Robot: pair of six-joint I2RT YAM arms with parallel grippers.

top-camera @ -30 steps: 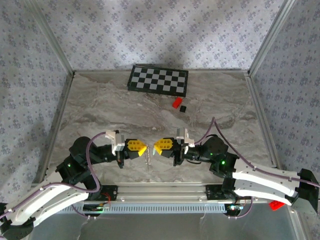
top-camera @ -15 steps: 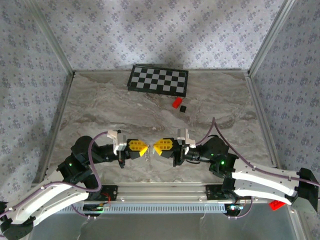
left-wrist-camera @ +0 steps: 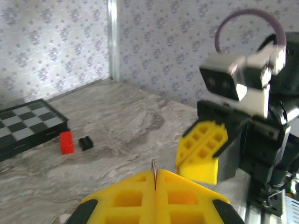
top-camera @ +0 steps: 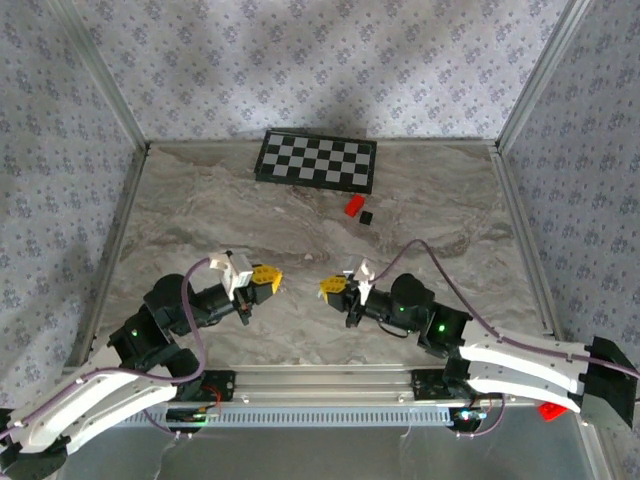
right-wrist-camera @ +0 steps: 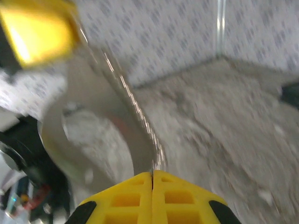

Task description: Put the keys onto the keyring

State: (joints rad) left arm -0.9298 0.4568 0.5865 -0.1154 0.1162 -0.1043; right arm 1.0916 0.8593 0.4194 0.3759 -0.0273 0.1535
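Observation:
My left gripper [top-camera: 272,281] [left-wrist-camera: 155,172] is shut on the keyring [left-wrist-camera: 154,164]. The ring is a thin wire loop seen edge-on, and it pokes out of the seam between the yellow pads. My right gripper [top-camera: 328,287] [right-wrist-camera: 152,173] faces it a short gap away and is also shut. In the blurred right wrist view a grey key with a large hole and a glinting edge [right-wrist-camera: 140,116] runs from its jaw seam up and left toward the left gripper's yellow finger [right-wrist-camera: 39,28]. The right gripper's yellow fingers [left-wrist-camera: 202,151] sit just right of the ring. The keys are at the right gripper's fingertips.
A small red block [top-camera: 353,206] [left-wrist-camera: 67,142] and a small black cube [top-camera: 366,216] [left-wrist-camera: 85,143] lie on the marble table in front of the checkerboard [top-camera: 316,160]. Patterned walls with metal posts close in the table on three sides.
Both grippers have come down, tilted and drawn apart, widening the gap between their tips. The pale piece that dangled between them a second ago no longer shows from above.

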